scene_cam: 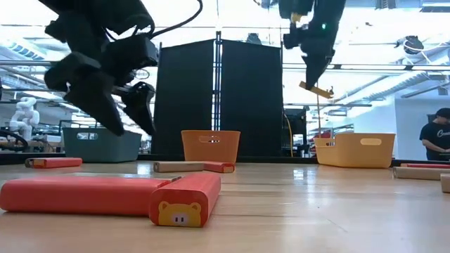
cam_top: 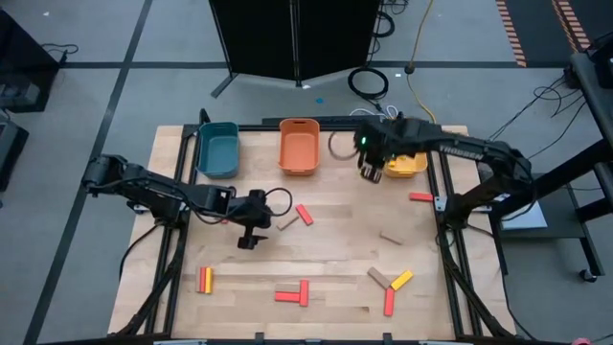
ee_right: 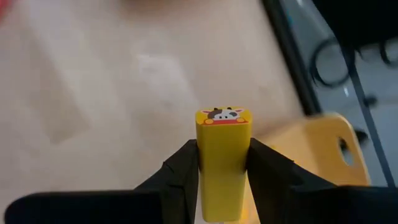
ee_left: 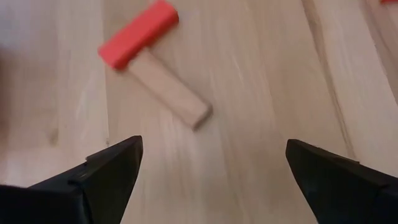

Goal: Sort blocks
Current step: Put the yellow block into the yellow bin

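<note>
Right gripper (ee_right: 222, 180) is closed on a yellow block (ee_right: 223, 163), holding it in the air just beside the yellow bin (cam_top: 406, 165). Left gripper (ee_left: 214, 168) hangs with fingers wide apart above the worktop (cam_top: 335, 249), near a red block (ee_left: 138, 32) touching a tan block (ee_left: 169, 88).

My right gripper (cam_top: 374, 172) hangs above the table (cam_top: 335, 259) just beside the rightmost bin (cam_top: 407, 165), with a block (ee_right: 223, 165) clamped between its fingers. My left gripper (cam_top: 248, 238) hovers with its jaws spread wide over the table's left-centre, and a pair of blocks (ee_left: 153, 63) touching end to end lies on the surface just to its right. Three bins stand in a row along the far edge, and the remaining blocks lie scattered over the near and right parts of the table.
</note>
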